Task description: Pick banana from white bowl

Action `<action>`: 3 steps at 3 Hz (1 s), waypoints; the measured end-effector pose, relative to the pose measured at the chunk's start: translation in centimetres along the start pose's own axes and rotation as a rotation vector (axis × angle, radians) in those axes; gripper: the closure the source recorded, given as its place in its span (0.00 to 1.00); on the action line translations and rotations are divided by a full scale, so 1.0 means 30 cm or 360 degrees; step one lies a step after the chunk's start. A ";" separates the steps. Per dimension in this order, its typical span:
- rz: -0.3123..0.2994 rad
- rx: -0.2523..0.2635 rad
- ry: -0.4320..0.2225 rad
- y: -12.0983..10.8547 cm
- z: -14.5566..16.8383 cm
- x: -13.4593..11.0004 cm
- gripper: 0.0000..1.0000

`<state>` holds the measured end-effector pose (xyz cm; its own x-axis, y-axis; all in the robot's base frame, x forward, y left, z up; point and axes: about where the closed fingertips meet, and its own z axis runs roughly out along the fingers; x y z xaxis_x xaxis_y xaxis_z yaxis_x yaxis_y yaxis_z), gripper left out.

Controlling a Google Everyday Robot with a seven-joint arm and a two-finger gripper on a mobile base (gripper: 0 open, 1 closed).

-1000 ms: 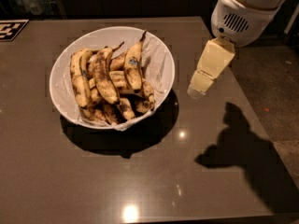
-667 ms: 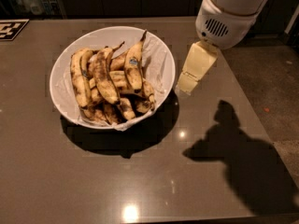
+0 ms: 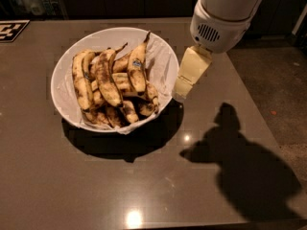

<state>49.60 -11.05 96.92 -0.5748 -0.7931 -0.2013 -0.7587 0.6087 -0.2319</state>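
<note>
The white bowl (image 3: 64, 61) sits on a dark table, left of centre, lined with crinkled white paper. It holds several overripe bananas, yellow with brown-black blotches. One banana (image 3: 137, 66) with a small sticker lies nearest the right rim, its dark stem pointing up. My gripper (image 3: 183, 91) hangs from the white arm at the upper right. Its pale yellow fingers point down just outside the bowl's right rim, above the table. It holds nothing that I can see.
The dark table (image 3: 144, 186) extends to the front and right, with the arm's shadow (image 3: 240, 162) on it. A black-and-white marker tag (image 3: 12, 30) lies at the far left. The table's right edge meets the floor (image 3: 283, 80).
The arm and gripper have moved left, from beside the table's right part to just outside the bowl's right rim. The bowl and bananas have not moved.
</note>
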 end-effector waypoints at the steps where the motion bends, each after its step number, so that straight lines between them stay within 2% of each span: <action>1: 0.0022 -0.0025 -0.0036 0.000 0.002 -0.010 0.00; 2: 0.0004 -0.0122 -0.0044 0.125 0.000 -0.063 0.00; 3: -0.0037 -0.0182 -0.0029 0.268 -0.004 -0.118 0.00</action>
<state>45.51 -3.35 95.89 -0.5518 -0.8060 -0.2144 -0.8024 0.5831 -0.1268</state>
